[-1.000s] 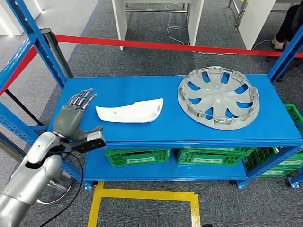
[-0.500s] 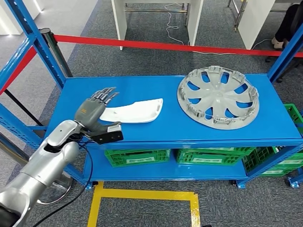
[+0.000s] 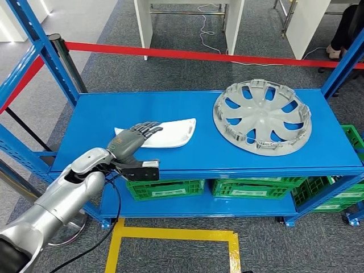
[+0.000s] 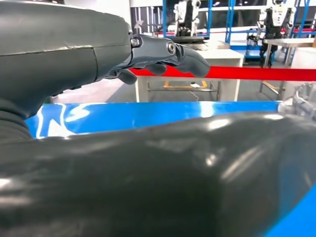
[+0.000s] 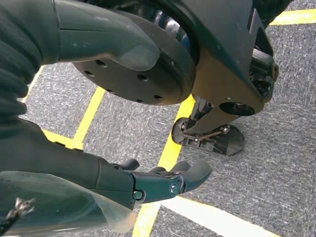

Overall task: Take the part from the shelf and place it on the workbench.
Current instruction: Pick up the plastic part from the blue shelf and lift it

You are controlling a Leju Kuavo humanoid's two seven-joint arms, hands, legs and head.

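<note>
Left hand now farther right, fingers spread over crosswise white part.

Head camera looks down on the blue shelf; left wrist camera skims it closely.

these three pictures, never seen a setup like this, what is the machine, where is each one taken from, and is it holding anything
It is a humanoid robot with two silver arms and fingered hands. The wide picture is from its head, looking down at a blue shelf. On it lie a white part and a grey wheel cover. The left hand reaches over the near end of the white part, fingers spread, holding nothing. The other two pictures come from cameras at the wrists. The right hand hangs by the carpet, empty.
</note>
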